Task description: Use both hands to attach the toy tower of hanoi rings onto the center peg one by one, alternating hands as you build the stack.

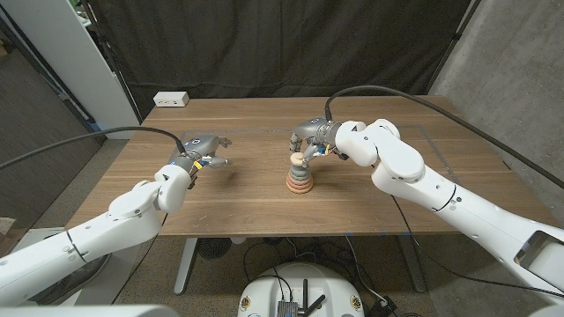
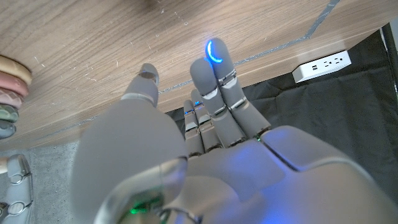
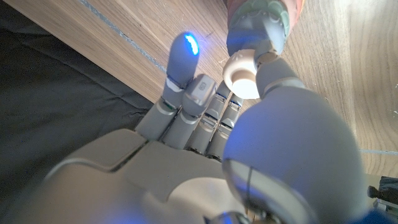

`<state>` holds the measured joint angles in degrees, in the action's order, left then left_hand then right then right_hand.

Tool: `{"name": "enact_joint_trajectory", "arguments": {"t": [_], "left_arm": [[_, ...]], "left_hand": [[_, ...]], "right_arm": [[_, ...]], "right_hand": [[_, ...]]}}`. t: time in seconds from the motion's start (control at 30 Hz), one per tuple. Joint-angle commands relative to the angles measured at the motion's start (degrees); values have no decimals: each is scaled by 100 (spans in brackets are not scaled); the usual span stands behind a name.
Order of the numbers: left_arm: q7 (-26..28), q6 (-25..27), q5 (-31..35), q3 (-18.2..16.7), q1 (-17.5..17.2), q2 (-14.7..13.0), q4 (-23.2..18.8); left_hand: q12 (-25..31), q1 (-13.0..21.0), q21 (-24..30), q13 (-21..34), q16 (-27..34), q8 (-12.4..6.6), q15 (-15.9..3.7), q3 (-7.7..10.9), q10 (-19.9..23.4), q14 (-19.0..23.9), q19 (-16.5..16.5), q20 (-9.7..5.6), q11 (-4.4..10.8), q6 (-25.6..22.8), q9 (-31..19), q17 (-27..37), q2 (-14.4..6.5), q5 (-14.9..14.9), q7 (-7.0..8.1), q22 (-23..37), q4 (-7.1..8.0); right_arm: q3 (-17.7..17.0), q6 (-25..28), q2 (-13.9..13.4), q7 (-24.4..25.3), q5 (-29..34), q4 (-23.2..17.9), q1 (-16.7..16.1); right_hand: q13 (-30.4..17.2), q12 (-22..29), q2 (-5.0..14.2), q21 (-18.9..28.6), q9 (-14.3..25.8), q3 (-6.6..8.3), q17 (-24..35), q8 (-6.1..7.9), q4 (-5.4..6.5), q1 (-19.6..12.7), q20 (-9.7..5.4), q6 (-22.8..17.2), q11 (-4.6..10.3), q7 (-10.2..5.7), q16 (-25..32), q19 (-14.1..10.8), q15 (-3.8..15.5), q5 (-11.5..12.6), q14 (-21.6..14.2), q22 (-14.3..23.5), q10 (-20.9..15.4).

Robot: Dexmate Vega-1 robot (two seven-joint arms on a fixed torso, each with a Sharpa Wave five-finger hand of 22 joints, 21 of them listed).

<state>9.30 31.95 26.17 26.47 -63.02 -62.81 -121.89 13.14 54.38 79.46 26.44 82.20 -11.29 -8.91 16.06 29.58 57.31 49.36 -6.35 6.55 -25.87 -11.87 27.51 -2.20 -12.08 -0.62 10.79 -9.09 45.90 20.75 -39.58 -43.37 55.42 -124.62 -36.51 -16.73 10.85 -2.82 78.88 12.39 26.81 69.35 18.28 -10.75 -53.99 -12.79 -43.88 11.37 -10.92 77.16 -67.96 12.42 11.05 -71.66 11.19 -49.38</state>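
Nearest the robot, the two white arms came in from the bottom corners of the head view over the wooden table [image 1: 264, 207]. The left hand [image 1: 203, 151] hovered over the table's left half, well apart from the toy; its fingers [image 2: 214, 81] were extended and loosely spread, holding nothing, one fingertip glowing blue in the left wrist view.

Toward the middle of the table stood the ring stack [image 1: 300, 180], a small cone of pastel rings: a wide orange-tan ring at the base, then pinkish and muted green bands narrowing upward. In the left wrist view the stack's edge [image 2: 12, 93] showed as layered cream, pink and green rims resting on the wood. The peg top [image 1: 300, 159], a pale cream knob, rose just above the rings; the right wrist view showed it as a round off-white cap [image 3: 241, 78] with green and pink rings behind it.

The right hand [image 1: 315, 141] hung directly over the stack, its fingers [image 3: 186, 74] reaching down around the peg top. A thumb and a finger lay close beside the knob, but whether they pinched a ring or merely touched it could not be told.

Farther back, near the table's far left corner, lay a white power strip [image 1: 171, 99], in front of a dark curtain [image 1: 282, 44].
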Motion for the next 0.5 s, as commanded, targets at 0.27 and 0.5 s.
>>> {"name": "enact_joint_trajectory", "arguments": {"t": [0.27,0.5], "left_arm": [[-38,12,9,30,54,32,55],[-46,22,13,48,88,58,84]], "left_hand": [[6,44,32,29,-18,-14,-360,54,27,-8,-33,-566,36,4,-10,28,-47,17,30,17,2],[5,36,34,27,-10,-13,-360,65,42,-4,-36,-566,29,5,-11,45,-61,25,33,17,8]], "right_arm": [[61,11,10,-90,105,71,-37],[111,-42,29,-69,268,18,-63]], "right_hand": [[-15,39,234,16,16,220,10,15,156,95,16,-351,15,55,49,-53,12,43,-32,2,-53],[-14,35,242,8,16,235,9,15,157,113,16,-366,18,55,51,-49,12,47,-26,0,-61]]}}
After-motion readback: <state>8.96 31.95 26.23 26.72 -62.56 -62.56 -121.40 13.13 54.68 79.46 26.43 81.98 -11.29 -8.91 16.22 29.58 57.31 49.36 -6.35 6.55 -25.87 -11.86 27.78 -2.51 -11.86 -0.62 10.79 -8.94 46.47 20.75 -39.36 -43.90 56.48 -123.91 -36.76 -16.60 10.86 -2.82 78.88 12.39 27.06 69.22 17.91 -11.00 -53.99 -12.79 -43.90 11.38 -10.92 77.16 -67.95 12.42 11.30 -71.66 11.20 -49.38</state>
